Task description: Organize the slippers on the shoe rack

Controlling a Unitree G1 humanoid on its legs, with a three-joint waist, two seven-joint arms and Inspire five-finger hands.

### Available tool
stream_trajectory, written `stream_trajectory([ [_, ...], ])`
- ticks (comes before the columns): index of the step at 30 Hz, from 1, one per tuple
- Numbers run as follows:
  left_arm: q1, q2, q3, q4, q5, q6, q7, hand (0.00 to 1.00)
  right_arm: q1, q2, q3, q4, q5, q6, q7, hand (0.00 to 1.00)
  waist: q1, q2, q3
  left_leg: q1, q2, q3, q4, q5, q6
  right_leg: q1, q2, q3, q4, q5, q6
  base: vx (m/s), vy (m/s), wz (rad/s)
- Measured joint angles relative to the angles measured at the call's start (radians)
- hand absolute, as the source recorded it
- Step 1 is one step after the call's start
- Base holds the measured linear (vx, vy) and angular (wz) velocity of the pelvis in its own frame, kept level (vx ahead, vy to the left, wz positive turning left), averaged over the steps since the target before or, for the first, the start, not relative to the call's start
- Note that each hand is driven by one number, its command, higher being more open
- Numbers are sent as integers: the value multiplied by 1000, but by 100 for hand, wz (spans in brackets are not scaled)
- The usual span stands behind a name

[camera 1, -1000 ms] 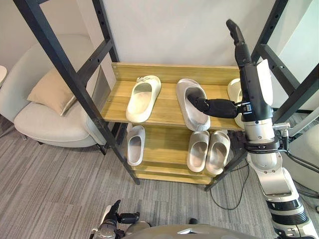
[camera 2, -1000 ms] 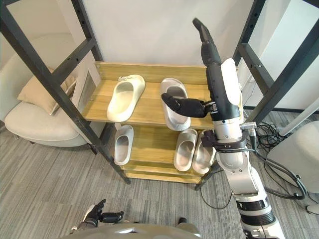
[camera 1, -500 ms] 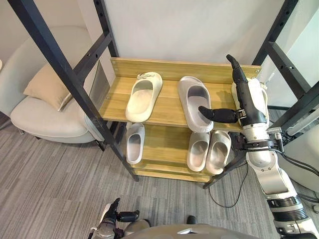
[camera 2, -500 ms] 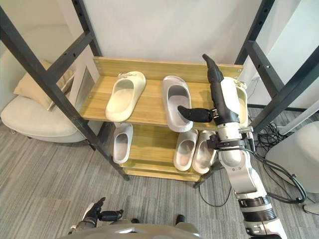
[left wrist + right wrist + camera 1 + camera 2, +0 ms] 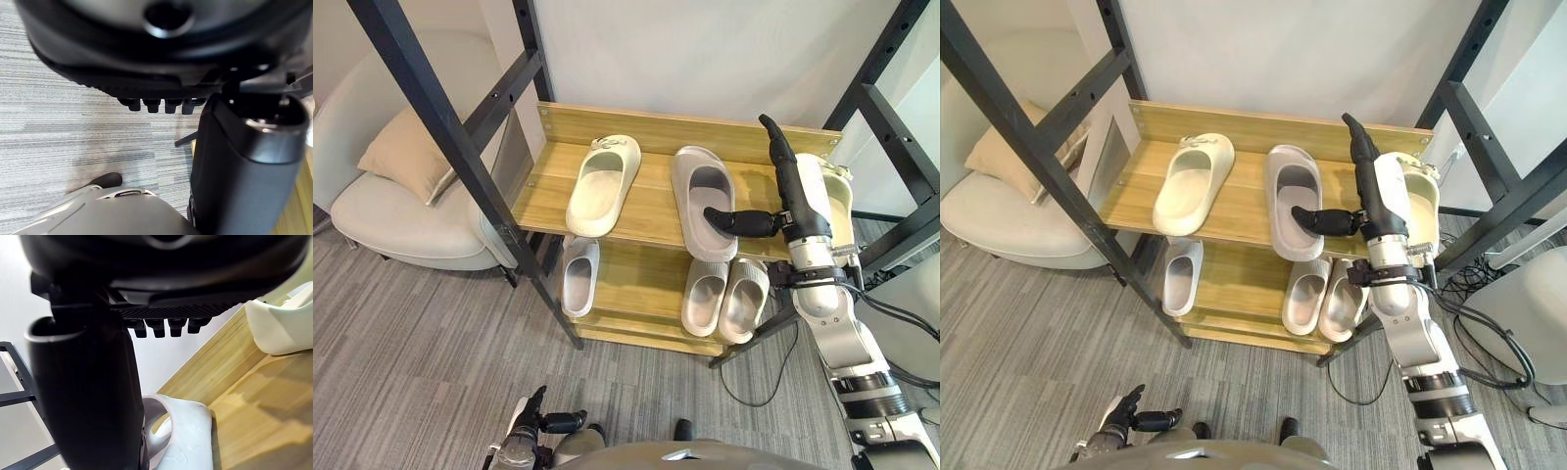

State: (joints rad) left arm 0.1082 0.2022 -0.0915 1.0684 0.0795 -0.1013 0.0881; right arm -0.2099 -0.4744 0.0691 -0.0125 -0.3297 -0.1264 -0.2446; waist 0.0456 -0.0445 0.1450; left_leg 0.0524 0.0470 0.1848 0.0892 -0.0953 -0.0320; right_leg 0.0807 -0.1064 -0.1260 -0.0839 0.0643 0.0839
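The wooden shoe rack holds slippers on two shelves. On the upper shelf lie a cream slipper, a grey slipper and another cream slipper at the right end. Below are one pale slipper at the left and a pair at the right. My right hand stands open before the upper shelf's right part, fingers pointing forward to the wall, its thumb reaching over the grey slipper's near end. My left hand hangs low over the carpet, fingers relaxed.
Black slanted frame posts stand at the rack's left and right. An off-white armchair with a beige cushion sits to the left. Grey carpet lies in front. A white wall backs the rack.
My right arm has come down from high above the upper shelf to level with it, thumb still by the grey slipper. The camera has shifted. The slippers lie as before.
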Motion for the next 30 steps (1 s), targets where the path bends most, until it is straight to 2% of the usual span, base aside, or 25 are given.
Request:
stream_trajectory([
  [1,0,1,0,-2,0,0,-1,100,-15,0,5,14,8,0,0,100,2,-3,1,-1,0,0,0,0,0,-1,0,0,0,0,0,0,0,0],
  [2,0,2,1,-3,0,0,-1,100,-36,0,18,34,20,0,1,0,3,-5,2,-3,-1,-1,0,0,0,-2,0,0,0,0,0,0,0,0],
  [12,-1,11,4,-6,-11,-8,-7,100,-166,0,111,176,132,-13,47,0,11,-21,10,-8,-2,-4,-1,1,1,-8,-1,-2,0,2,0,0,0,0],
  [17,-1,13,5,-17,-12,-8,-8,100,-210,-4,119,208,136,-14,50,0,24,-27,13,-9,-3,-7,-2,2,2,-9,-1,-5,0,2,0,0,0,0],
  [30,-1,10,22,-22,-11,-7,-15,100,-198,-38,119,159,136,-22,81,0,23,-33,16,-1,-4,-8,-13,3,5,-5,-1,-10,0,10,-2,2,0,1],
])
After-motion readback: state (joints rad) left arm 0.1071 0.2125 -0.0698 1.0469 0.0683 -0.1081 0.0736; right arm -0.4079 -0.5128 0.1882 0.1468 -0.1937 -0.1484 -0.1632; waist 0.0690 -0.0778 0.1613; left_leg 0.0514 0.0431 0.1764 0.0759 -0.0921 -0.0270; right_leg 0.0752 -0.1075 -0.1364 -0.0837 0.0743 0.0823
